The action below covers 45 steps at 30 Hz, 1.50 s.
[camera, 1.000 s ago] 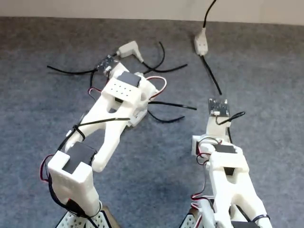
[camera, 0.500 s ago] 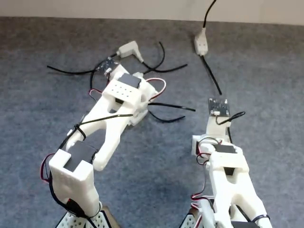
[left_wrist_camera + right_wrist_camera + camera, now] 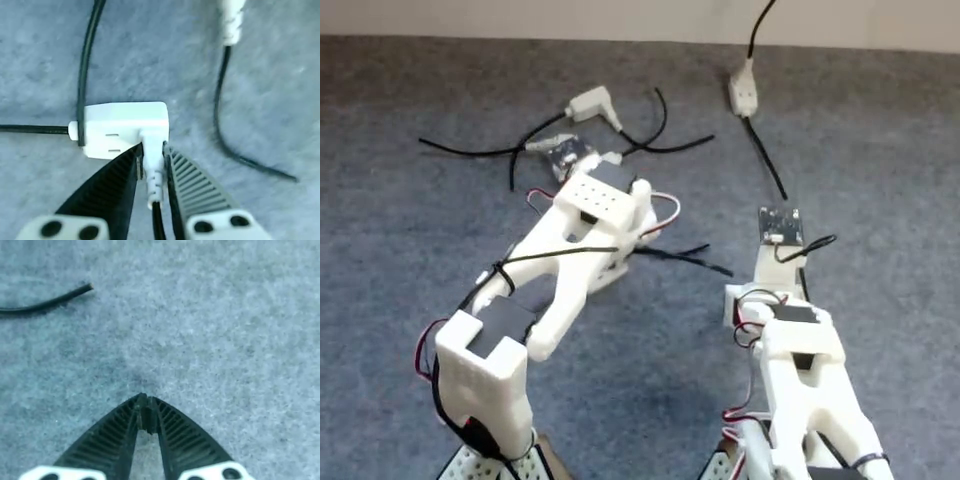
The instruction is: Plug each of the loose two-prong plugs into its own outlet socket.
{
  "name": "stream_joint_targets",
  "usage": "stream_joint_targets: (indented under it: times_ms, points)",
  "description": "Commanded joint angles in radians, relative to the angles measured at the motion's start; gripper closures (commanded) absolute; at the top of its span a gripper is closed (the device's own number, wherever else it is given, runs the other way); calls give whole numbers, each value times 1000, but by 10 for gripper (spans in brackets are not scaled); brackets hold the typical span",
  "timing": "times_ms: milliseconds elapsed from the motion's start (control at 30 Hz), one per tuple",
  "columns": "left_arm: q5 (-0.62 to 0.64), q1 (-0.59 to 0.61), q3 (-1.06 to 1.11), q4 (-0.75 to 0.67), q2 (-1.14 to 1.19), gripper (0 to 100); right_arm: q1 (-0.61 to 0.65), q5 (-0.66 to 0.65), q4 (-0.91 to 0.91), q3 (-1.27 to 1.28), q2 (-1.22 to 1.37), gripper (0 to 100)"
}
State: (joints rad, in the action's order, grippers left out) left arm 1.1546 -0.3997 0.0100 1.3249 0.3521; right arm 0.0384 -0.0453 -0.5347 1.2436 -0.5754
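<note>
Left claw [image 3: 152, 147] pinches plug [image 3: 152, 172]; outlet socket [image 3: 120, 125] touching plug beyond tips.

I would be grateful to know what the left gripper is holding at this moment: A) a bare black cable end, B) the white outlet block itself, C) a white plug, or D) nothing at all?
C: in the left wrist view the left gripper has its fingers closed on either side of the white plug, which sits right against the white outlet block.
</note>
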Motion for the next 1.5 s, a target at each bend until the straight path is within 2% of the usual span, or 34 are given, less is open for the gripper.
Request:
stream_joint_targets:
  times_ms: [0,200,333,400,567,700,800,967,1300,1400,1467]
  points:
    - [-48,-21,10,104,-2,993,-7,11,16,-2,-10,991]
    - [-224,10,45,109,30,993,-7,11,18,-2,-8,991]
    - [-463,51,15,115,74,989,-7,11,18,-2,-8,991]
    - [-577,68,2,129,79,951,-7,11,18,-2,-8,991]
    - [-770,91,-90,305,54,800,-7,11,39,7,-8,991]
    - [-982,91,-173,379,-4,746,-7,6,84,38,-10,991]
    - [-1108,127,-208,377,-27,742,-8,6,84,41,-10,991]
    - [-1413,200,-246,377,7,742,-8,6,84,41,-10,991]
    - [-1999,291,-286,381,248,744,-8,5,85,41,-10,991]
    - [-2113,292,-321,379,288,745,-8,5,85,41,-10,991]
    - [-2133,289,-349,381,306,745,-8,5,85,41,-10,991]
